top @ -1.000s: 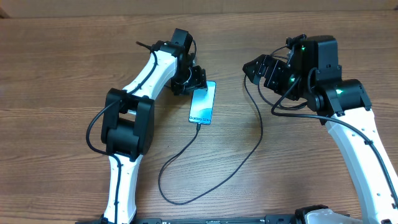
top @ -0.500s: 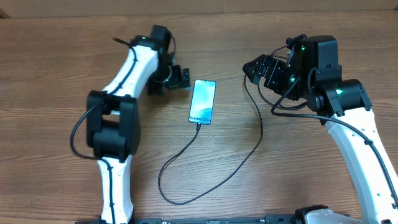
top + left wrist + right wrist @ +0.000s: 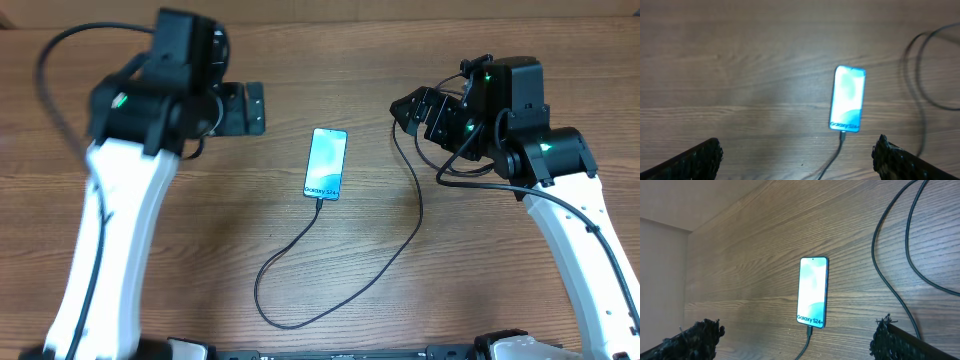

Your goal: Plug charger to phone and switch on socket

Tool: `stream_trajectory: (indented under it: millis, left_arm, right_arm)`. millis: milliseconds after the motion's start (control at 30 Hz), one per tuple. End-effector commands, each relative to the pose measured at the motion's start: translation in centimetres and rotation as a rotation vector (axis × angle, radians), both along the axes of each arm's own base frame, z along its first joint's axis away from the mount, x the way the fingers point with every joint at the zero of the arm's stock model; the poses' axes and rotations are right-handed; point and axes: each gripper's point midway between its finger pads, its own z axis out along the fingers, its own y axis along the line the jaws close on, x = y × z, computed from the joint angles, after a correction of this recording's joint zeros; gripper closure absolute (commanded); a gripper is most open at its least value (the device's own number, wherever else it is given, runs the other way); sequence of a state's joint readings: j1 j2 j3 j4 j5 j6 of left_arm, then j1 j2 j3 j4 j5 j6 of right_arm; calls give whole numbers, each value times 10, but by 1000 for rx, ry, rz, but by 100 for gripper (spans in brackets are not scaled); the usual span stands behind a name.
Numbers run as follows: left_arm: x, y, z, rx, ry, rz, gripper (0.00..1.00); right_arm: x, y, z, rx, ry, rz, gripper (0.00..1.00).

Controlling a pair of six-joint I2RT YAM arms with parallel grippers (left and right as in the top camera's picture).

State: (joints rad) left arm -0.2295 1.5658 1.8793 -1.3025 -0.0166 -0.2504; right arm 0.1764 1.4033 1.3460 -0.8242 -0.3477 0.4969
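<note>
- While the phone point(image 3: 326, 164) lies screen-up mid-table, the charger point(image 3: 421, 205) tip sits in its bottom edge.
- Left gripper point(image 3: 255, 108) hovers nearby, fingers wide apart, empty.
- Right gripper point(image 3: 412, 110) is spread wide too.

Wooden table point(image 3: 200, 230) carries the lit phone point(image 3: 326, 164) and its charger point(image 3: 420, 205)

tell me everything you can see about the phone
The phone is a slim rectangle with dark edges and a lit cyan-blue screen; dark text near its lower end reads Galaxy S24+. It lies flat, screen up, slightly tilted, near the middle of the wooden table. A thin black charger cable is plugged into its bottom end and loops away over the wood. Nothing else touches it.
</note>
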Motion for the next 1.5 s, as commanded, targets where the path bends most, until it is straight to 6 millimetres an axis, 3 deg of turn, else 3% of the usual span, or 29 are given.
stream_trajectory:
  millis: [0,133,500,767,933,1167,1300,1467]
  left_arm:
    - [-13,4,24,13,-72,-19,1]
    - [-20,5,35,6,-104,-18,1]
    - [-20,5,32,8,-93,-18,1]
    - [-19,5,31,8,-92,-18,1]
    - [-19,5,31,8,-91,-18,1]
    - [-19,5,31,8,-91,-18,1]
    - [-19,5,31,8,-91,-18,0]
    - [-19,5,31,8,-91,-18,1]
  right_arm:
    - [1,-3,7,-6,-28,-9,0]
    - [1,-3,7,-6,-28,-9,0]
    - [0,-4,7,-8,-25,-9,0]
    - [6,-33,12,2,-28,-54,0]
    - [8,-72,33,50,-54,-31,0]
    - [19,-162,40,-31,37,-118,0]
    - [30,-214,25,-97,124,-221,0]
    - [36,-256,-10,-153,217,-307,0]
